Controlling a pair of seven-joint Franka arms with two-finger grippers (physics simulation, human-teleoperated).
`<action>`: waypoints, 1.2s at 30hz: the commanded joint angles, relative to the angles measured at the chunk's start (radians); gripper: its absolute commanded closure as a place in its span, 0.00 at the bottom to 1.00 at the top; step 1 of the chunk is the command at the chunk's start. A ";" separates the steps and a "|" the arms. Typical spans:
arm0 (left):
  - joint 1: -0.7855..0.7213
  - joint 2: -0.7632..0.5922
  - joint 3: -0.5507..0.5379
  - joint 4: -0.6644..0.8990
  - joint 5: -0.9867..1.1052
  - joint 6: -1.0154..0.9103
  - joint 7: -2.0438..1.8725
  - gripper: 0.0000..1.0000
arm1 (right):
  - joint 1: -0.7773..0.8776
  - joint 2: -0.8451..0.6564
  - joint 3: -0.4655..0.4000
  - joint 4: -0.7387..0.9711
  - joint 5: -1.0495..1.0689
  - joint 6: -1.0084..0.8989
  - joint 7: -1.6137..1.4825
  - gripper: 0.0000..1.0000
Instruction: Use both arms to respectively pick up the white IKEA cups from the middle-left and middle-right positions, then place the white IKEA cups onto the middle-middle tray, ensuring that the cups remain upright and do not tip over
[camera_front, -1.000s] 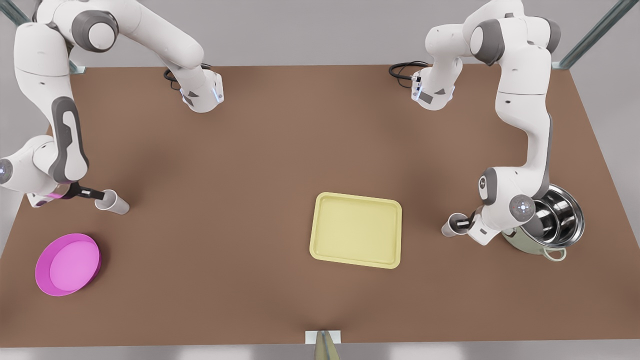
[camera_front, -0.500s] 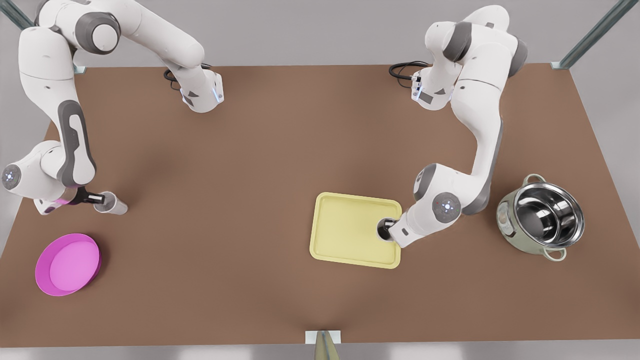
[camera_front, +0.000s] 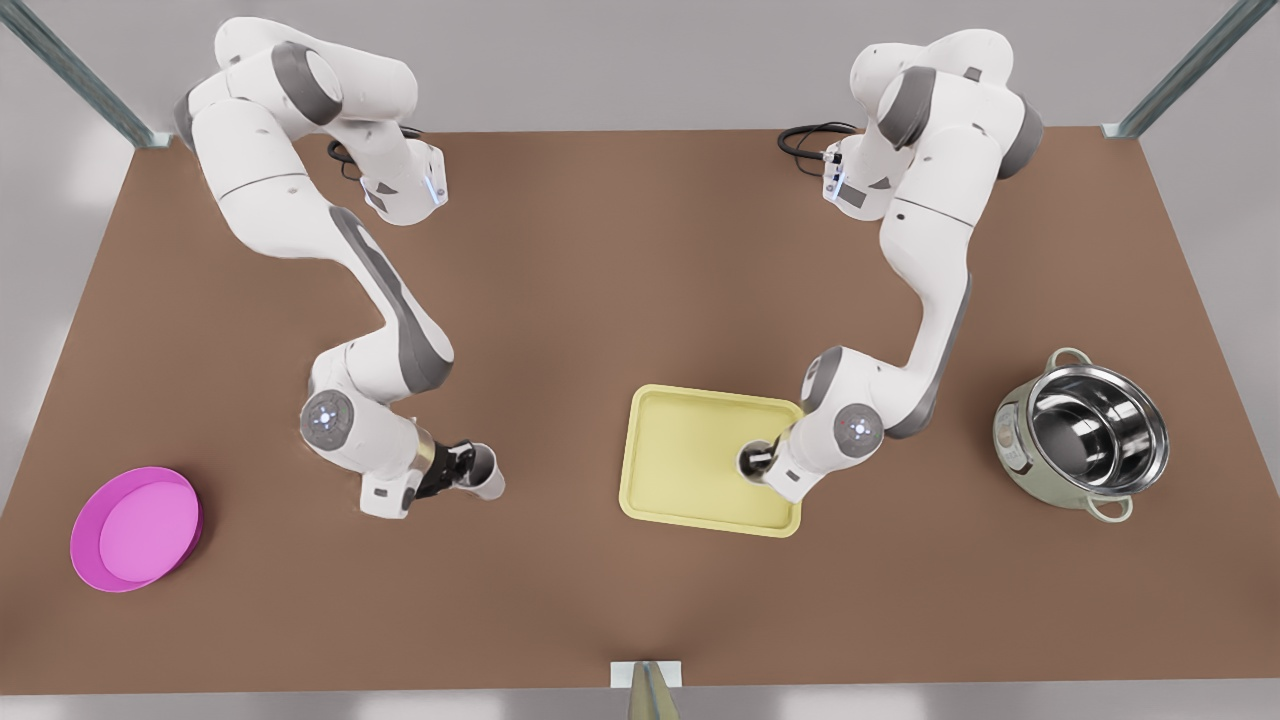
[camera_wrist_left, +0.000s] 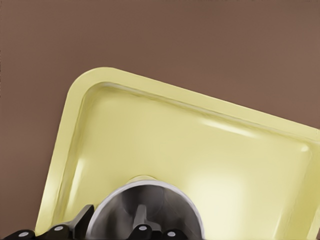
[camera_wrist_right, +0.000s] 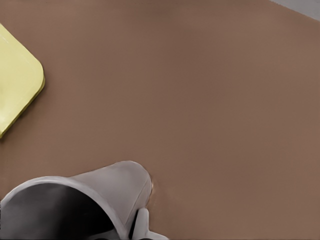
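Newly over tray (camera_front: 690, 455): left gripper (camera_front: 752, 460) gripping 1 cup (camera_front: 748, 459)

left pincer (camera_wrist_left: 142, 231): cut off by frame edge; tray (camera_wrist_right: 17, 90): partly out of frame

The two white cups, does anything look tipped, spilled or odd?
Nothing stands out. Both look upright: the left gripper holds one cup over the tray, the right gripper holds the other cup over the table, short of the tray.
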 joint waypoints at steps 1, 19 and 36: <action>0.024 -0.014 -0.029 -0.012 0.038 0.023 -0.231 0.00 | 0.102 0.076 -0.002 0.117 -0.059 0.059 0.697 0.79; 0.110 -0.225 -0.009 0.580 0.337 -0.982 0.361 0.00 | 0.299 0.343 0.101 0.326 -0.039 0.055 0.941 0.79; 0.110 -0.465 0.135 0.353 0.073 -1.010 0.444 0.00 | 0.291 0.361 0.115 0.334 -0.039 0.029 0.935 0.00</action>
